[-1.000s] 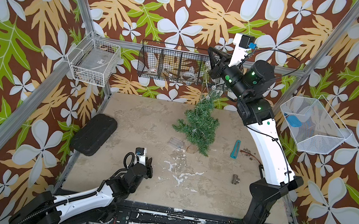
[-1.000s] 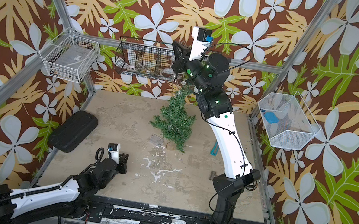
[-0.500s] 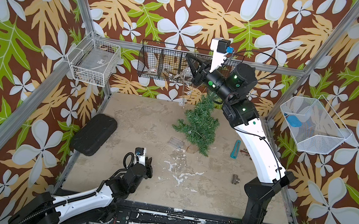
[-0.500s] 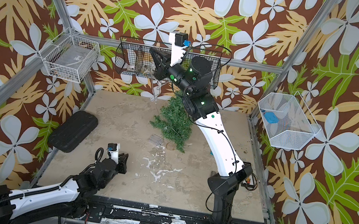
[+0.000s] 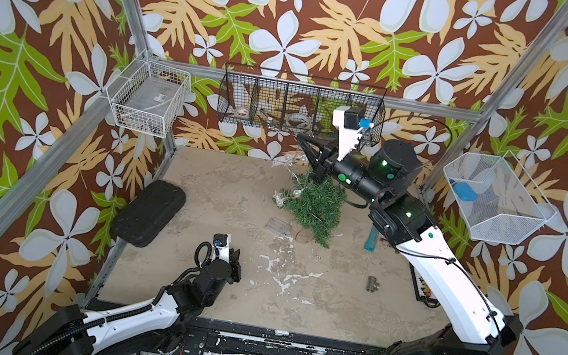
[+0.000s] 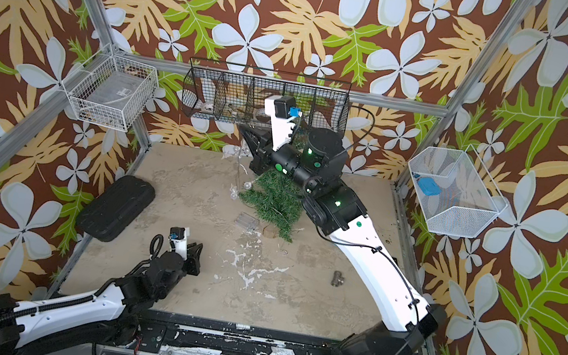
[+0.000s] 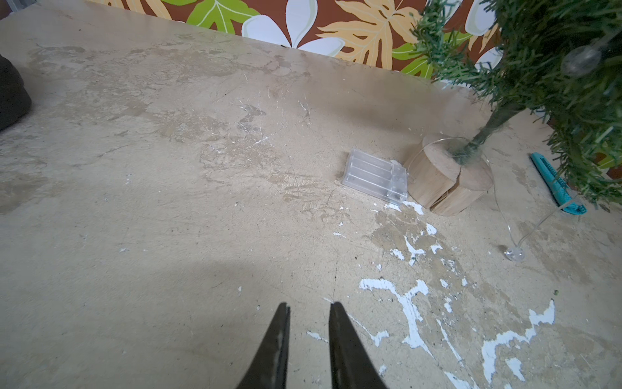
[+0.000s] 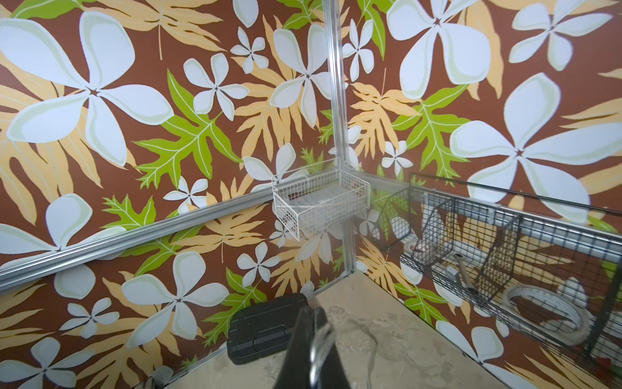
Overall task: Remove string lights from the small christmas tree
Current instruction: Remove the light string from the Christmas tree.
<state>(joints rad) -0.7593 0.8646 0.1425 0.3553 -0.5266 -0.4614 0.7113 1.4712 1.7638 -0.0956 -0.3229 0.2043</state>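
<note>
My left hand is slightly open and empty, low over the counter. The box is straight ahead, just beside the tree base. Far back, my right hand is pinched on the lights above the treetop, strand hanging down toward the box.

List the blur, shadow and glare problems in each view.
Left wrist view: table sharp, soft shadow across its near part, the bulb in the tree blurred. Right wrist view: the right gripper and the string lights it pinches are out of focus, walls sharp. Both top views: even light, no glare, string lights faint against the table.
</note>
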